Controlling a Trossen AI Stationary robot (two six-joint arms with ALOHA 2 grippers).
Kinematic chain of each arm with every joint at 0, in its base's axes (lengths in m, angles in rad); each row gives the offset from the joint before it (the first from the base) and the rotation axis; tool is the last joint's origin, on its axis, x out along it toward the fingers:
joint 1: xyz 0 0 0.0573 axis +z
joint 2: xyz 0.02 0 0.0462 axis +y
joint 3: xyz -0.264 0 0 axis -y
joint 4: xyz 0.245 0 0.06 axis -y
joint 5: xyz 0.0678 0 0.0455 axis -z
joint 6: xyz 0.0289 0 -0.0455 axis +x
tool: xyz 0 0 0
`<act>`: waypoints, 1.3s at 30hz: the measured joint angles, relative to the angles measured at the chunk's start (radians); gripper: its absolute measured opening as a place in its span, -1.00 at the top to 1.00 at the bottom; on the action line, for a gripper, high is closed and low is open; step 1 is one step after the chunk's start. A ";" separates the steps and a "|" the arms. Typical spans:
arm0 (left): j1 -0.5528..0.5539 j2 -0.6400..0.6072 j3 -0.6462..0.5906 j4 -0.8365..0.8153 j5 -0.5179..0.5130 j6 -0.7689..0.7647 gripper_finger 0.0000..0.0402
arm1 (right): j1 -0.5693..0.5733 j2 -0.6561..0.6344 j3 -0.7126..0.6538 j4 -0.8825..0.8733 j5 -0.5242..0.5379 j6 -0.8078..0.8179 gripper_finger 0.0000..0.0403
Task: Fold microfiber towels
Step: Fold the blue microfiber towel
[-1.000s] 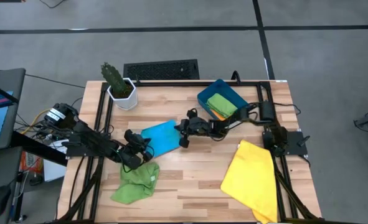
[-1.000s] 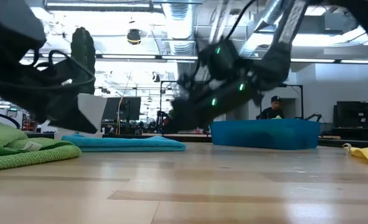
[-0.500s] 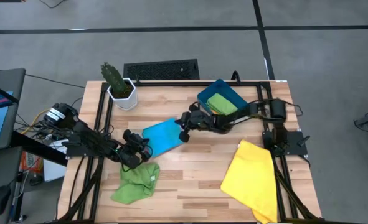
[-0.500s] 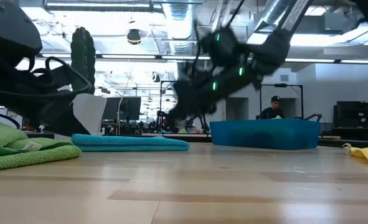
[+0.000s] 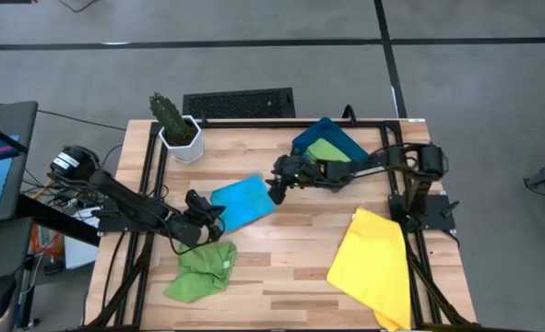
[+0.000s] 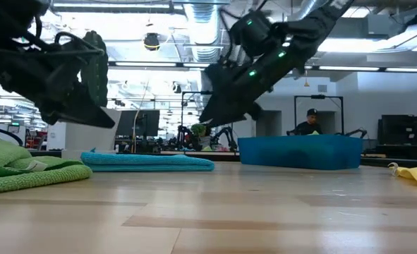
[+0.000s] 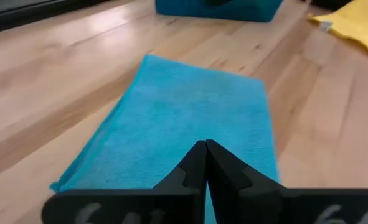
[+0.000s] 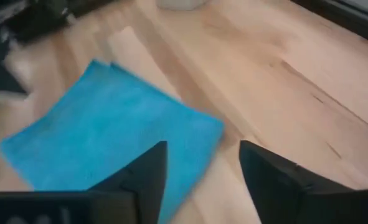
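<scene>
**High view: one towel folded flat, two still loose on the tabletop**

High view shows you the light blue towel lying as a neat folded rectangle near the middle of the tabletop. Your right gripper hangs just above its far corner with the fingers spread apart and nothing between them; the right wrist view confirms the gap, with the blue cloth flat below. Your left gripper sits at the towel's opposite edge, fingers pressed together and holding nothing, as the left wrist view shows.

By the look of it, the blue towel is done and only needs stowing. The dark teal bin near the back right already holds a folded green towel on top; an orange one may lie under it, but you cannot tell from here. What is left: the second green towel, crumpled at the front left just beside your left gripper, and the larger yellow towel, spread loosely at the front right with part of it hanging over the tabletop's edge.

Watch the potted cactus at the back left corner and the dark keyboard-like panel along the back edge. Both stand clear of the blue towel. In the low view a person sits far off in the room, well away.
</scene>
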 joint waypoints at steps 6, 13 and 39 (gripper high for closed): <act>0.000 -0.017 0.000 0.028 0.012 0.002 1.00 | 0.008 0.098 0.076 -0.069 -0.054 0.117 -0.22; -0.003 0.085 0.001 0.175 0.057 0.033 1.00 | 0.075 0.106 0.056 -0.167 -0.067 0.212 -0.12; -0.002 0.340 0.005 0.399 0.132 0.041 1.00 | 0.179 0.169 0.060 -0.171 0.066 0.314 0.01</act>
